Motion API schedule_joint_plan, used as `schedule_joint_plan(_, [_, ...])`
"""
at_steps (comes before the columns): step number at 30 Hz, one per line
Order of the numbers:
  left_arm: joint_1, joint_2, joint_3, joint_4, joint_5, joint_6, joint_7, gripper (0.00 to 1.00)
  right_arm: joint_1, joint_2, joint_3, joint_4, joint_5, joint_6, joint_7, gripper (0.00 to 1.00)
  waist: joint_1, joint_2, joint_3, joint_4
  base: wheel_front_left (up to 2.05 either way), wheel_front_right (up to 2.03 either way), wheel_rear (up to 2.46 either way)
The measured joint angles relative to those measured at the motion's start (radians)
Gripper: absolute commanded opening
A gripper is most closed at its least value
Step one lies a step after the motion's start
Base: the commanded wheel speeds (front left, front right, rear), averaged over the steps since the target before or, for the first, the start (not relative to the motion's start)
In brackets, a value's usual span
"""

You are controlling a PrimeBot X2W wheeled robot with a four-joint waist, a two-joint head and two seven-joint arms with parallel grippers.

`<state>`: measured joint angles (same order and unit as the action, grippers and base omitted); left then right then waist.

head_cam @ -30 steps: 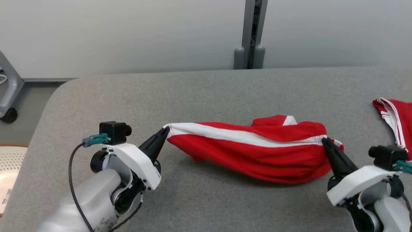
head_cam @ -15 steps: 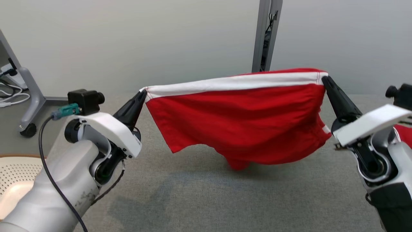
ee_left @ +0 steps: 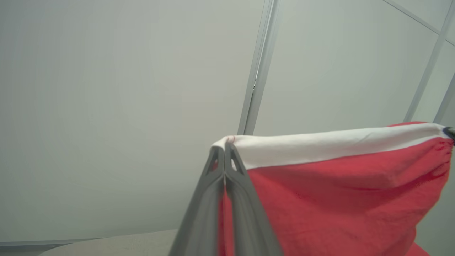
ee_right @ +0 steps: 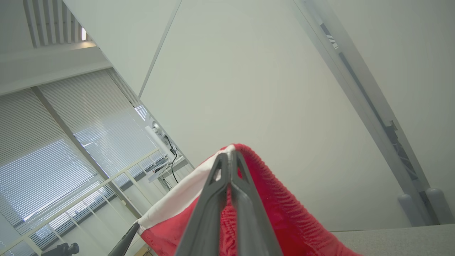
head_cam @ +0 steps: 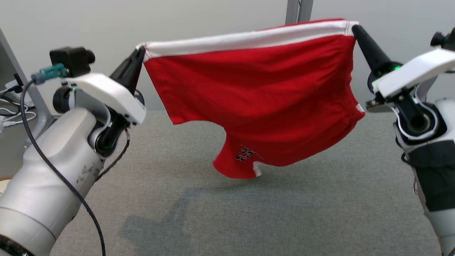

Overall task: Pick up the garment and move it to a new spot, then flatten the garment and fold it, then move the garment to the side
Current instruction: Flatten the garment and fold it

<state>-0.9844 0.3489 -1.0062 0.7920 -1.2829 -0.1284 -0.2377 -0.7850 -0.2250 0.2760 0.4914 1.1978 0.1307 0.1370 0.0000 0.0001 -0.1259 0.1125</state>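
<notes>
Above the gray table (head_cam: pixel 213 220), left gripper (head_cam: pixel 141 50) and right gripper (head_cam: pixel 352 27) each pinch the red garment's (head_cam: pixel 256 96) white waistband, stretched taut.

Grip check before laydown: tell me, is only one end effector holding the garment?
No, the left end effector and right end effector each pinch one waistband end.
</notes>
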Motion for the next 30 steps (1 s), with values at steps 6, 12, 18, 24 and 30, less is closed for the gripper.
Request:
schedule_joint_plan(6, [-0.08, -0.037, 0.05, 0.058, -0.002, -0.001, -0.018, 0.0, -0.138, 0.027, -0.027, 0.122, 0.04, 0.0, -0.002, 0.0, 0.0, 0.0, -0.003, 0.003, 0.0, 0.0, 0.0])
schedule_joint_plan(12, [-0.109, -0.063, 0.099, 0.085, 0.008, -0.001, -0.023, 0.0, -0.227, 0.051, -0.039, 0.218, 0.069, 0.0, -0.005, 0.0, 0.0, 0.0, -0.006, 0.01, 0.0, 0.0, 0.0])
schedule_joint_plan(18, [-0.1, -0.076, 0.129, 0.078, 0.042, -0.001, -0.024, 0.0, -0.239, 0.049, -0.002, 0.241, 0.058, 0.0, -0.006, 0.0, 0.0, 0.0, 0.0, 0.019, 0.0, 0.0, 0.0])
schedule_joint_plan(24, [-0.081, -0.067, 0.125, 0.075, 0.05, -0.001, -0.024, 0.0, -0.229, 0.038, 0.041, 0.265, 0.035, 0.0, -0.008, 0.0, 0.0, 0.0, 0.032, 0.018, 0.0, 0.0, 0.0])
schedule_joint_plan(30, [-0.14, -0.086, 0.137, 0.123, 0.027, -0.001, -0.008, 0.0, -0.318, 0.045, 0.06, 0.33, -0.016, 0.0, -0.055, 0.0, 0.0, 0.0, 0.106, 0.008, 0.0, 0.0, 0.0])
